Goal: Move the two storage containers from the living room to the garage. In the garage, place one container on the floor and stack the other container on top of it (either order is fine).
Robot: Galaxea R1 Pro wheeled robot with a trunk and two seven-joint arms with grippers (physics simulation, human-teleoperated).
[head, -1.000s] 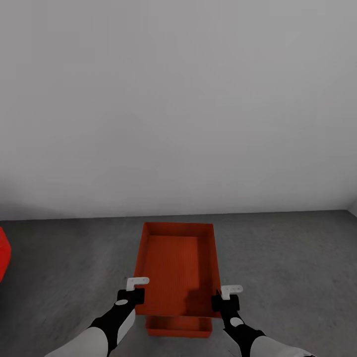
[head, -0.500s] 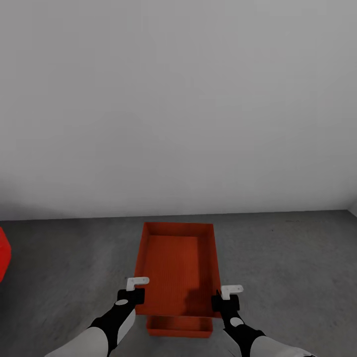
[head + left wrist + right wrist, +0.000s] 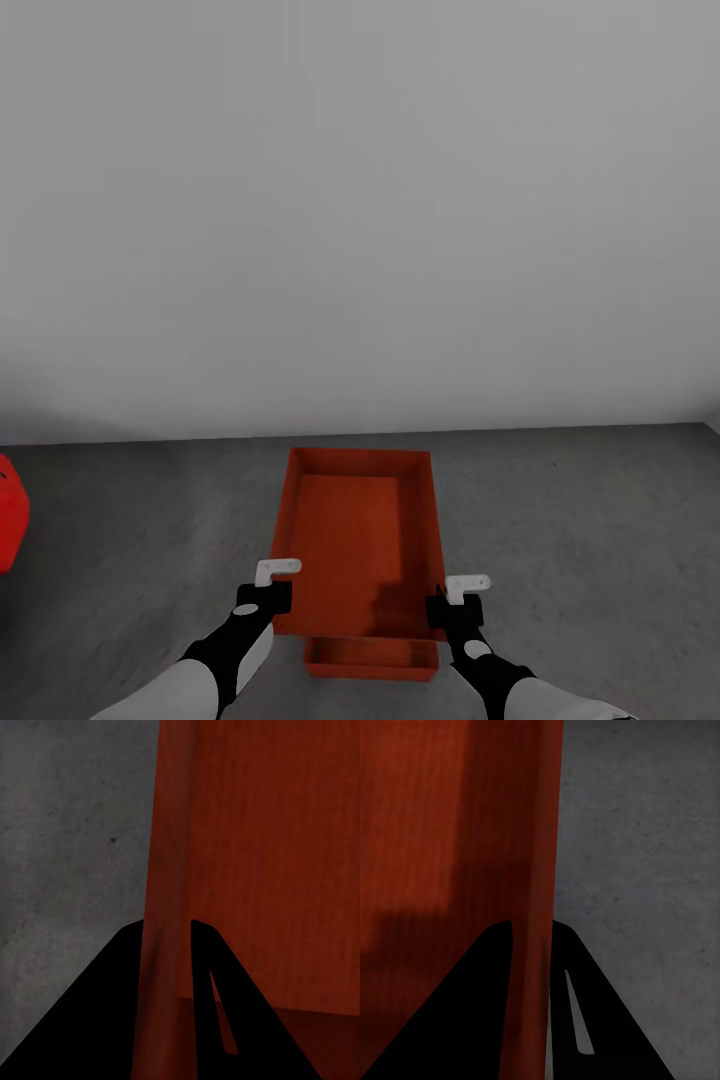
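- Upper container is pinched at its side walls by left gripper and right gripper.
- Lower container rests on floor beneath.

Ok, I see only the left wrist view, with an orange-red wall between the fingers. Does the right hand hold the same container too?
Observer: Yes, the right hand is closed on the opposite long wall of the upper container.
Operator: Is the other one below it?
Observer: Yes, the lower container lies on the floor; its near end shows under the upper one.
Operator: Anything close by?
Observer: A red object, far to the left.
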